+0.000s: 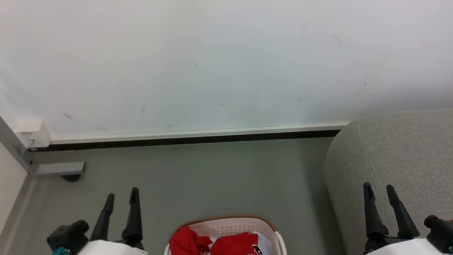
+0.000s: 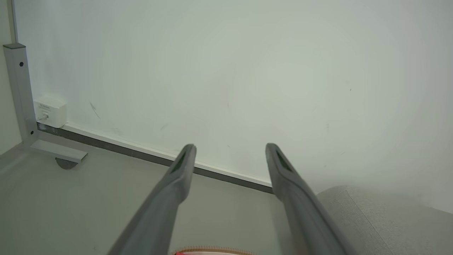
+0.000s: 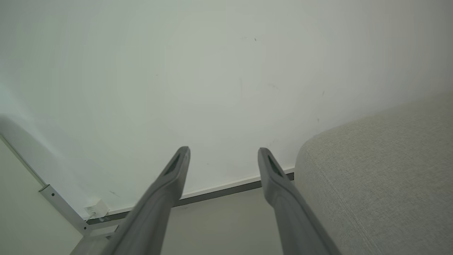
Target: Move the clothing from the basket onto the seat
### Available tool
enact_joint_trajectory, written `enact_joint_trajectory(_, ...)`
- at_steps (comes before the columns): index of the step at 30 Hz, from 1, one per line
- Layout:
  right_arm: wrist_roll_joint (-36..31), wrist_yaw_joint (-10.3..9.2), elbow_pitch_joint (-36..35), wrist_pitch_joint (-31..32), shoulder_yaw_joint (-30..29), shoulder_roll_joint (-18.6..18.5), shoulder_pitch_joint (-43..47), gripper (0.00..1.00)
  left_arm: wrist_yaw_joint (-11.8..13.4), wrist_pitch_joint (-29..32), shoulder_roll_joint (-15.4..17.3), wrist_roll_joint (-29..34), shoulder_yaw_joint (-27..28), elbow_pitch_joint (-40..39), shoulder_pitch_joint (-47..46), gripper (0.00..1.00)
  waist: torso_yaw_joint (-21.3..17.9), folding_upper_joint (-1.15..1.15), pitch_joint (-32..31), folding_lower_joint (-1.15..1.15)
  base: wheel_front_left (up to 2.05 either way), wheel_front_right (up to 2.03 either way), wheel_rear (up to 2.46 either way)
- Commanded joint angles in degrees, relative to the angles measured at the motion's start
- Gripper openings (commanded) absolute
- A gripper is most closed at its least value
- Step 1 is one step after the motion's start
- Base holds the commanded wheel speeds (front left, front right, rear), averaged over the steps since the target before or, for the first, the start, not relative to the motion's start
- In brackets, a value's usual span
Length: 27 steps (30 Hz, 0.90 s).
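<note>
Starting with the head view: the basket [image 1: 230, 216] stands on the floor [image 1: 212, 177] at bottom centre, between the two arms, with its far rim and perforated wall in frame. The clothing [image 1: 230, 244] lies bunched inside it, red with some white, below the rim. None of it is on the seat [image 1: 400, 156], which stands to the basket's right, near but apart. The left gripper [image 1: 122, 193] is raised at lower left, fingers spread, pinching nothing. The right gripper [image 1: 378, 186] is raised at lower right, in front of the seat's flank, likewise spread and empty. Judgement: both are parked either side of the basket, clear of its mouth, so either arm can go down into it. The seat's position favours the right arm for the drop-off.

Left wrist view: the two fingers stand wide apart with nothing between them, aimed at the wall [image 2: 226, 71] rather than downward. A strip of basket rim with a sliver of red shows at the bottom edge, so the load sits beneath the fingers. The seat's corner lies at lower right.

Right wrist view: the fingers are again wide and empty, pointing at the wall. The seat's padded edge is just to their right. Judgement: no garment is lifted, and the transfer is not yet started.
</note>
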Motion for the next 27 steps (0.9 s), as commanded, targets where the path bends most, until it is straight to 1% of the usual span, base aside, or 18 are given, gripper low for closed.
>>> enact_joint_trajectory(1,-1.6,-0.07,-0.1,-0.7,0.2,-0.2,-0.1,1.00,0.1,-0.7,0.6,1.9,0.0,-0.7,0.1,1.00,0.0,0.00,0.0,0.00,0.00,0.00,0.00)
enact_joint_trajectory(27,-12.5,-0.10,-1.0,-3.8,1.7,-0.1,0.5,1.00,0.2,-3.8,0.3,14.6,-0.3,-1.5,0.9,1.00,-0.8,0.00,-0.1,0.00,0.00,0.00,0.00)
